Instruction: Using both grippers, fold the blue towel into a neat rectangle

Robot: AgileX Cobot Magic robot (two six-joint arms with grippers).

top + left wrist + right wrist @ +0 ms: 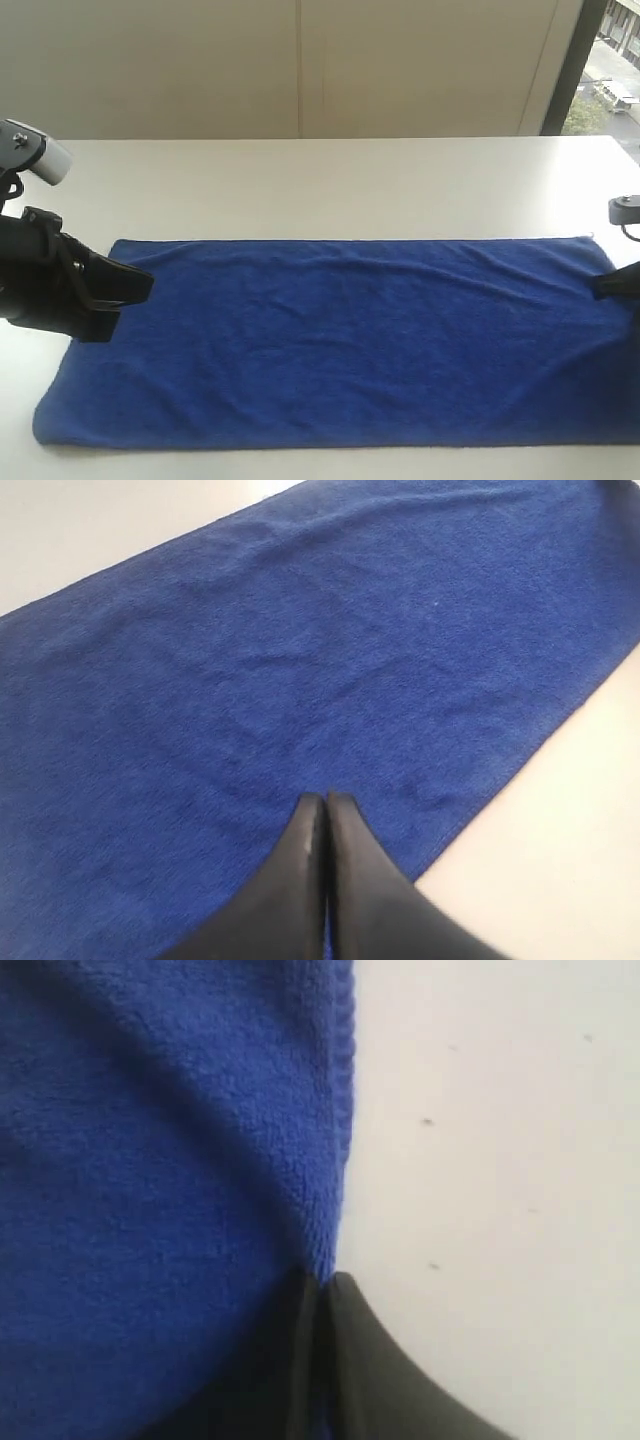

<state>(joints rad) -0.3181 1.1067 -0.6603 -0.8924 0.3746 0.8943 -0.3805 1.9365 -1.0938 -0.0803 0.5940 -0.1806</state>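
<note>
Status: the blue towel [350,340] is spread flat on the white table [330,180], single layer, long axis running between my two arms. No fold made yet.

Right gripper [322,1278]: fingers pressed together right at the towel's short-end hem [345,1110]. The hem runs straight into the seam between the tips, so I read this as clamped on the edge of the cloth. It sits at the edge rather than further in so that the lift carries the whole end, not a bunch from the middle.

Left gripper [325,798]: fingers [300,880] together, no gap between them, tips well above the cloth just inside the opposite short end. The cloth below the tips lies flat with no pucker, so no fabric is caught there; it is just hovering shut above.

Why the layout: one gripper per short end keeps the pull even, so one end can be carried over to meet the other with square corners.

Risks, as I judge them: the pinch on the right is thin and could slip off the hem on lift; while the left has no cloth, the towel could drag instead of folding.
</note>
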